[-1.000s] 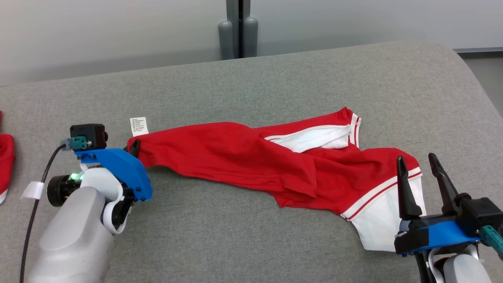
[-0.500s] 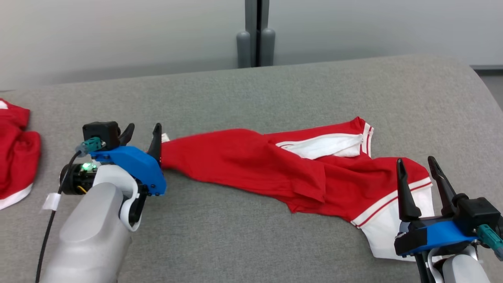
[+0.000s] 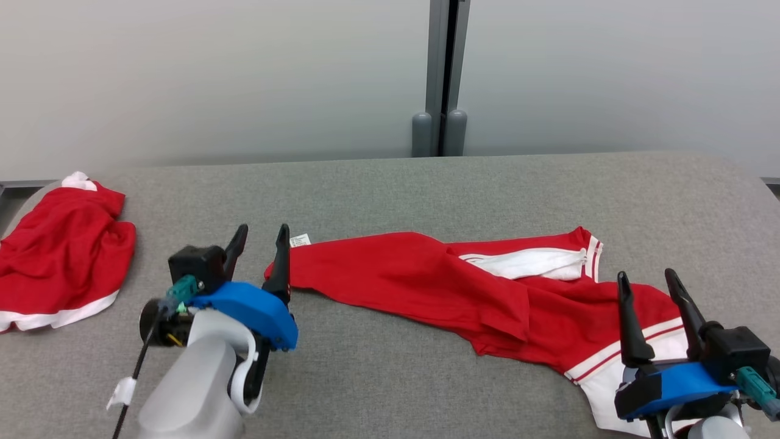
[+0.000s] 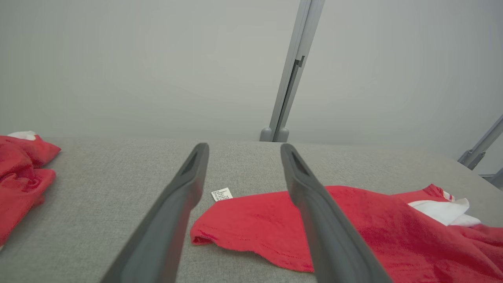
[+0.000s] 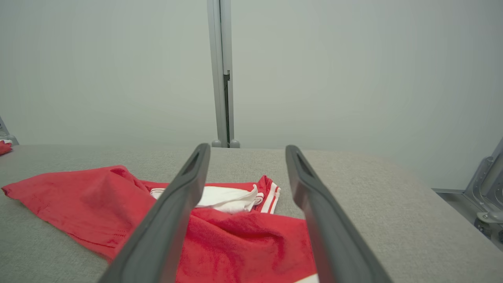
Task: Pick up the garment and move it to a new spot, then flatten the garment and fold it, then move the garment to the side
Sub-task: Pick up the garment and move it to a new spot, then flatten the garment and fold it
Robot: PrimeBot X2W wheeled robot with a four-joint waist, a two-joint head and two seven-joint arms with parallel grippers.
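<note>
Grippers: two, both open, empty. Left gripper (image 3: 263, 235) beside garment (image 3: 414, 277) end, right gripper (image 3: 646, 279) above it. One other red garment (image 3: 61, 250) far left.

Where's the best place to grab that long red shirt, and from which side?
Probably the left-end corner of the red shirt, beside its white label. It lies thin and flat, right in front of the open left pincer, so a low approach from the left along the table looks easiest. The middle is bunched in folds.
</note>
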